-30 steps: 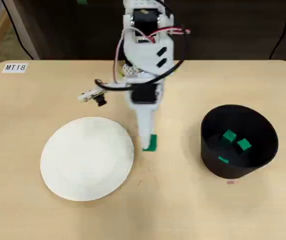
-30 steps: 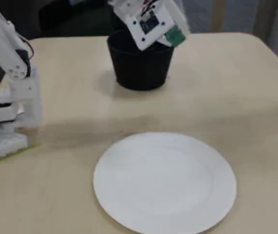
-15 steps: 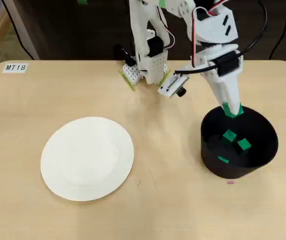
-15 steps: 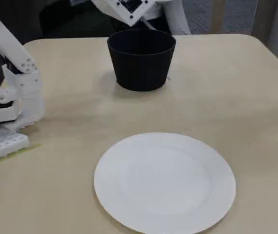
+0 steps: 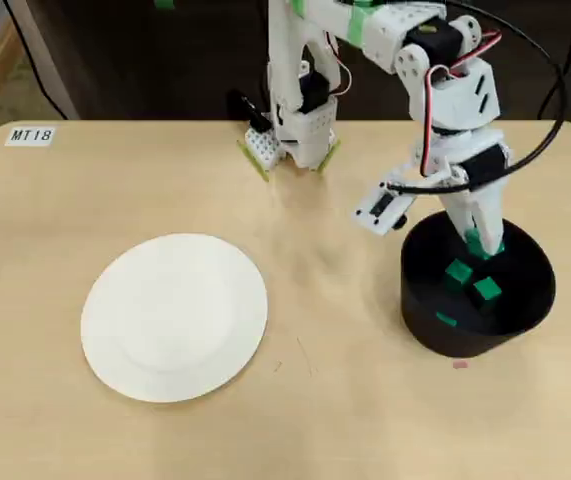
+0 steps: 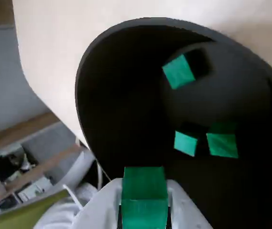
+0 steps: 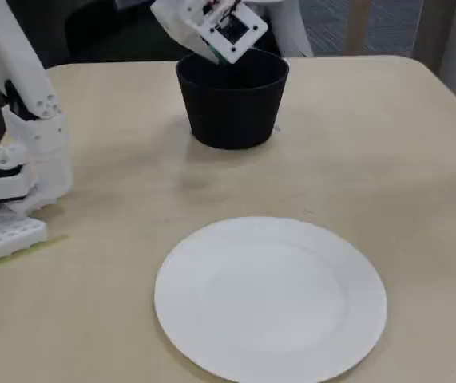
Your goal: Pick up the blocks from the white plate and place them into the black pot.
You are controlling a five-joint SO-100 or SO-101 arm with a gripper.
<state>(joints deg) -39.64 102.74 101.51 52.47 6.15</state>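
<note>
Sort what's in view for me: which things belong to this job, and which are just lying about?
Part of the job:
- round matte black pot
- three small green cubes inside it
- fourth green cube, clamped in the gripper over the pot
- large round white plate, now bare

Just lying about:
- white "MT18" label on the table
- small pink fleck beside the pot

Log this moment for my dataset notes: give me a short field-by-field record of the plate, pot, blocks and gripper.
white plate: empty, left of the pot in the overhead view
black pot: upright on the table, three green blocks lying on its floor
fourth block: held between the gripper's fingers
gripper: shut on the fourth block, poised over the pot's opening
blocks on plate: none
table: light wood, carries a small label at the overhead view's top left
</note>
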